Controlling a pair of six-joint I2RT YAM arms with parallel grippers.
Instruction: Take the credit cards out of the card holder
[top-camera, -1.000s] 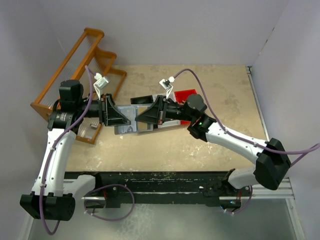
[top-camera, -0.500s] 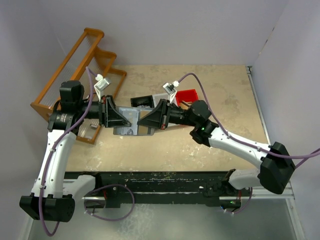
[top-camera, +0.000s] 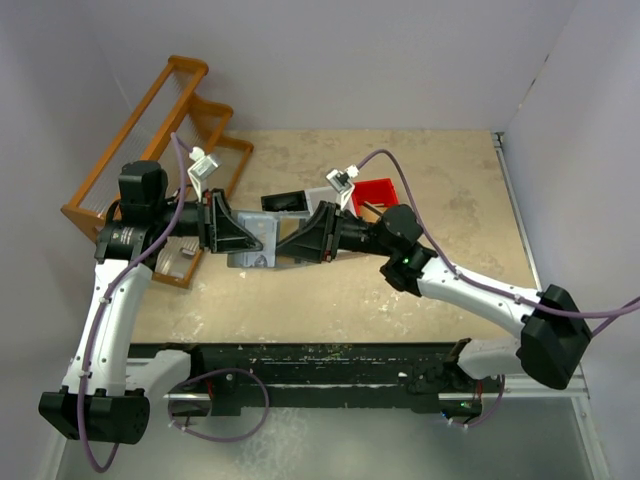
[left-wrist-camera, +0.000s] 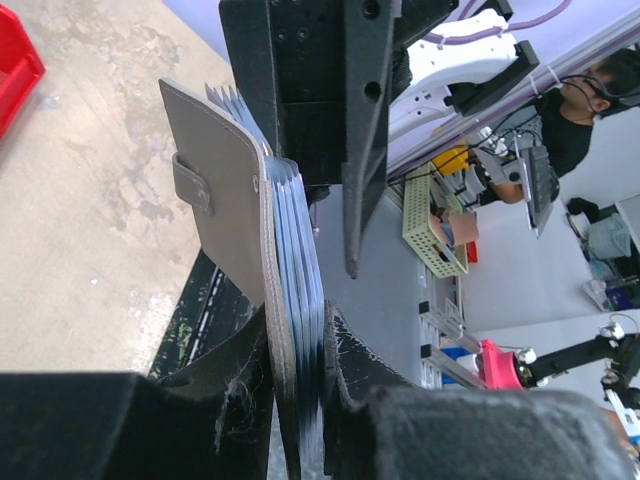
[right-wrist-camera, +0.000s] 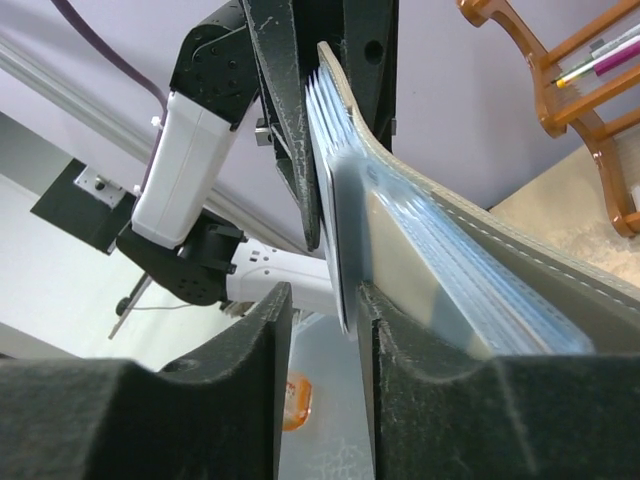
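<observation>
The slate-grey card holder (left-wrist-camera: 215, 215) hangs above the table between the two arms, its clasp tab facing out. My left gripper (left-wrist-camera: 300, 335) is shut on its near end, pinching the cover and the stack of blue-edged sleeves. From the opposite side my right gripper (right-wrist-camera: 325, 300) stands open around the edge of the holder (right-wrist-camera: 450, 215); a gap shows beside it. In the top view the holder (top-camera: 262, 238) sits between the left gripper (top-camera: 238, 236) and the right gripper (top-camera: 298, 242).
A wooden rack (top-camera: 170, 120) stands at the back left. A red bin (top-camera: 378, 190) and a black flat item (top-camera: 290, 202) lie behind the grippers. The black rail (top-camera: 320, 365) runs along the table's near edge.
The right gripper's jaws have come apart from shut. The right arm has shifted slightly, uncovering more of the red bin. The left gripper keeps its hold on the holder.
</observation>
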